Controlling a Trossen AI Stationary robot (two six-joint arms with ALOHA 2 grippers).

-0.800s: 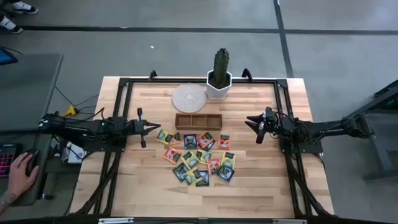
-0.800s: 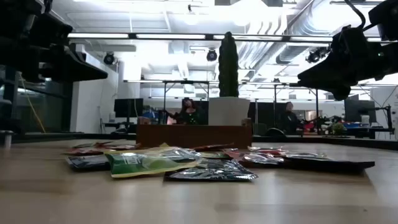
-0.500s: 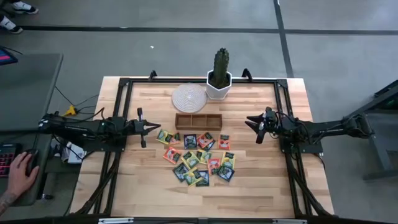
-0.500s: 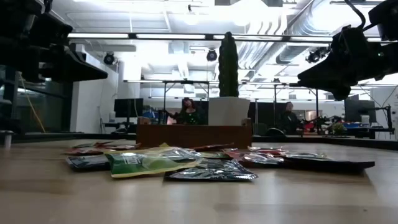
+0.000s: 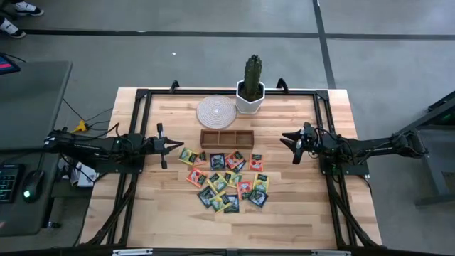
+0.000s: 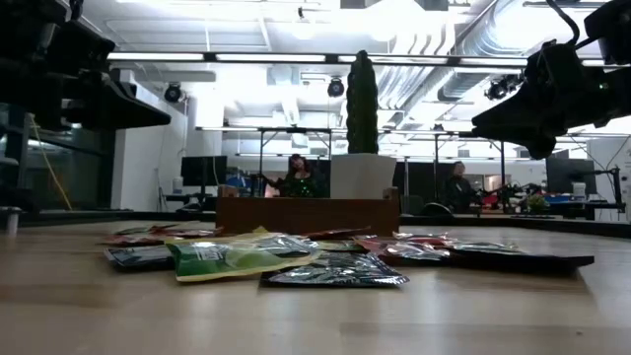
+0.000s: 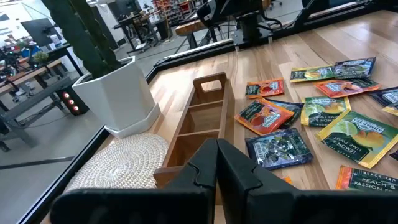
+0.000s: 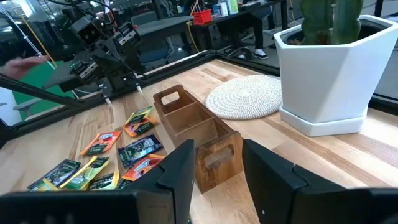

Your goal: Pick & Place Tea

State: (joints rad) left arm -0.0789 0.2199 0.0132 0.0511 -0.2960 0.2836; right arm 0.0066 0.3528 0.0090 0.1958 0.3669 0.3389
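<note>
Left pincer [image 5: 175, 146]: fingers together, empty, raised beside the pile's left edge.
Right pincer [image 5: 285, 140]: parted, empty, raised right of the wooden tray [image 5: 227, 138].
Tea packets [image 5: 227, 180]: roughly twenty, loose and overlapping on the worktop [image 5: 163, 213] before the tray.
Advice: probably take an outlying packet first.
Other: one cactus pot [image 5: 250, 98], one woven coaster [image 5: 216, 111].

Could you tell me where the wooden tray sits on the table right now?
In the high view the wooden tray lies mid-table, just in front of the round woven mat and the potted cactus, with the tea packets scattered beyond its other long side.
</note>
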